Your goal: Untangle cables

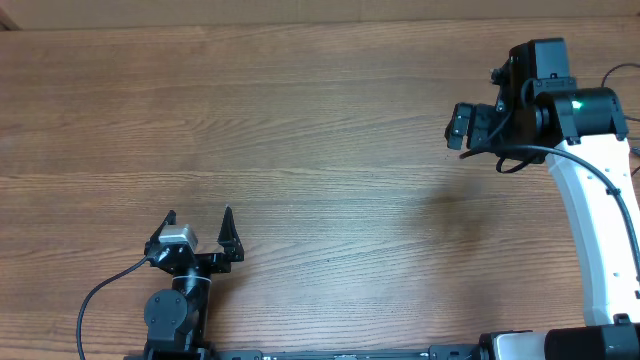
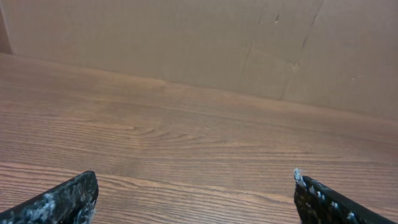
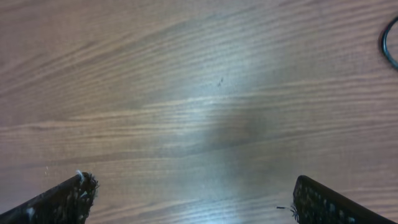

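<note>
- Hovering well up by the front edge of the wooden tabletop (image 1: 300, 150), toward its left corner, the left end effector (image 1: 198, 216) is holding its two fingers wide apart and gripping nothing.
- Toward the far right corner, the right end effector (image 1: 458, 127) is hanging raised above the wood with its fingers spread wide and nothing between them. Its wrist camera is looking down on bare grain.
- Parts of cables are showing on the tabletop at the right edge of the overhead view, and neither wrist view is showing a cord between the fingers.
- A thin dark arc (image 3: 389, 42) is curving in at the right edge of the right wrist view. Whether it is one of the cables or the black arm wiring (image 1: 560, 152) cannot be told.
- The step in hand is probably finding the cables before any reach begins.
- Doing that well is likely calling for spread end effectors, a check of that arc first, and care not to pinch the thicker arm wiring by mistake.
</note>
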Tool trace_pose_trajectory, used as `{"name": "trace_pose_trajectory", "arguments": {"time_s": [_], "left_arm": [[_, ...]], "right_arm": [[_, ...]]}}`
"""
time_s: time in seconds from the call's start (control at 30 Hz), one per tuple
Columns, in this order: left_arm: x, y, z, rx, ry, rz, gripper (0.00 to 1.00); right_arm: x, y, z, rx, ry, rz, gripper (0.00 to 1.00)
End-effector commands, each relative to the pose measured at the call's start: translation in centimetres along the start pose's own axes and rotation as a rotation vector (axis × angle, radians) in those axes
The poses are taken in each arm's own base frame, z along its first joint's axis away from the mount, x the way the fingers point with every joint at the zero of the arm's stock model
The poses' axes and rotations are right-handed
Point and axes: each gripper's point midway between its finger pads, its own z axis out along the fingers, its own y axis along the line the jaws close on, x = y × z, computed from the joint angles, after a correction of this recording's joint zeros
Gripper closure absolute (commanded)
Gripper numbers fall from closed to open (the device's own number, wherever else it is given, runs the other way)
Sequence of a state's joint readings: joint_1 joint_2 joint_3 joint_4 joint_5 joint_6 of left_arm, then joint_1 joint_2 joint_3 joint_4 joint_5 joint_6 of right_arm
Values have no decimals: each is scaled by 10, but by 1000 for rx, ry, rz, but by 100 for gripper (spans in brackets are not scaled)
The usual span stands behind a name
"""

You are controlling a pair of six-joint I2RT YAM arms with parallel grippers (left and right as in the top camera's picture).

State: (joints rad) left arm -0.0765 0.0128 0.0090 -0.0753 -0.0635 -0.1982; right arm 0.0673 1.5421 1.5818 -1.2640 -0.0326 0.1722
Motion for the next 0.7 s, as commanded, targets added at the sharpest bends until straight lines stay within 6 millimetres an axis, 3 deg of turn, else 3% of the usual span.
{"name": "trace_pose_trajectory", "arguments": {"time_s": [0.0,0.23,0.37,0.57,0.67], "left_arm": [[-1,0,0,3,-6,26,0],[-1,0,0,3,-6,26,0],[-1,0,0,3,-6,26,0],[-1,0,0,3,-6,26,1],[-1,0,0,3,-6,26,0]], "right_arm": [[-24,5,-18,-13,-135,-7,0],[-56,20,-53,-112,-431,-21,0],[-47,18,-60,-141,-550,-27,0],[-33,15,-74,-227,-886,-43,0],[-9,9,-79,-264,-1034,-50,0]]}}
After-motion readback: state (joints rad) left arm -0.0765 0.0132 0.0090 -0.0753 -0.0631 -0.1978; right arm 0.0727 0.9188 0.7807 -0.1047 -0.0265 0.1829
